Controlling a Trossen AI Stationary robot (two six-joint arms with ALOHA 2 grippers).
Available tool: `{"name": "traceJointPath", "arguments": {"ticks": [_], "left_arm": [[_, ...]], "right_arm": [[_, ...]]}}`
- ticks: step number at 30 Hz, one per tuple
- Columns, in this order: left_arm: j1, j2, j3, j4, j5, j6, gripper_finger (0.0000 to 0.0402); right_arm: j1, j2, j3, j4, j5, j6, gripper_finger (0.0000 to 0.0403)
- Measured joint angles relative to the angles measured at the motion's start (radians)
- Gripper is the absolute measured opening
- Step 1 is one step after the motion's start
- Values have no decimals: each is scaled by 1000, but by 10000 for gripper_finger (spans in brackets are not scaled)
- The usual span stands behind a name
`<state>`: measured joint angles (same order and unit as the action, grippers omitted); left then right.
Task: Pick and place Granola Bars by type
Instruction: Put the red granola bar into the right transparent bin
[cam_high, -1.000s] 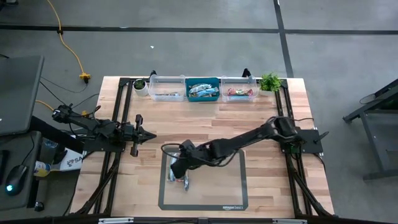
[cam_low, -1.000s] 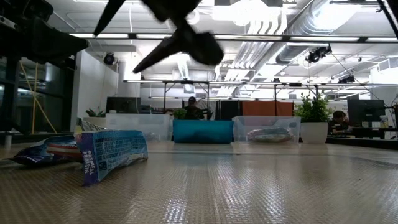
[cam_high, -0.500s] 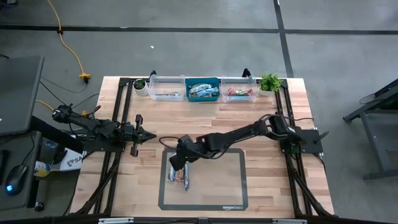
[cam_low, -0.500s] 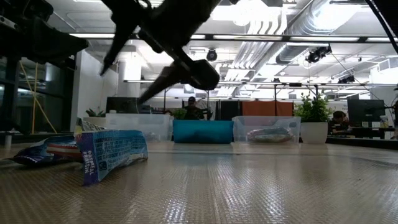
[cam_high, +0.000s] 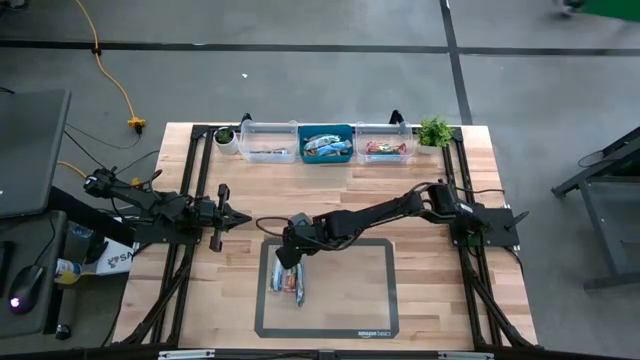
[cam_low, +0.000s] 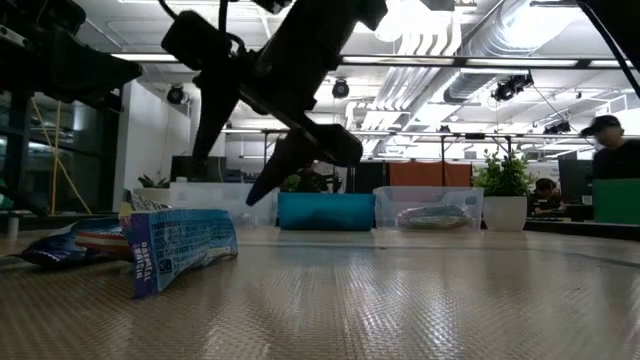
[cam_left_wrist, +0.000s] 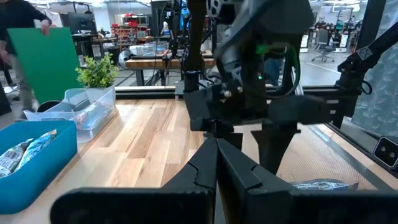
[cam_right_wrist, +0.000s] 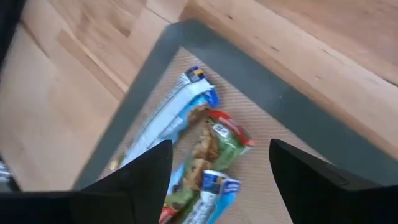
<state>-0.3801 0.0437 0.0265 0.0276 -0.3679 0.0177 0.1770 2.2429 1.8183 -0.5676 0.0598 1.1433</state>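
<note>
Granola bars (cam_high: 289, 283) are lying side by side on the mat (cam_high: 350, 300), just beneath the right end effector (cam_high: 287, 252), which is hovering with fingers spread wide and holding nothing. Beyond it, three bins (cam_high: 326, 143) are holding more bars. The left end effector (cam_high: 243, 216) is waiting closed, beside the mat's corner on the bench (cam_high: 330, 195).

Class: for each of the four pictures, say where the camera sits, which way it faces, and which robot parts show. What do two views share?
High: overhead, facing down; both arms, right hand open.
Low: mat level, facing the bins; right arm overhead.
Left wrist: past the shut left hand towards the right arm.
Right wrist: down between open fingers.
Shared: the shiny wrapped granola bars on the grey mat, also low and high.
</note>
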Motion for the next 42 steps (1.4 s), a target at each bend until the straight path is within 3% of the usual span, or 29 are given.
{"name": "traceJointPath", "arguments": {"ticks": [29,42], "left_arm": [[0,0,0,2,0,0,1],[0,0,0,1,0,0,1]], "right_arm": [[43,78,0,76,42,84,251],[43,117,2,137,2,107,251]]}}
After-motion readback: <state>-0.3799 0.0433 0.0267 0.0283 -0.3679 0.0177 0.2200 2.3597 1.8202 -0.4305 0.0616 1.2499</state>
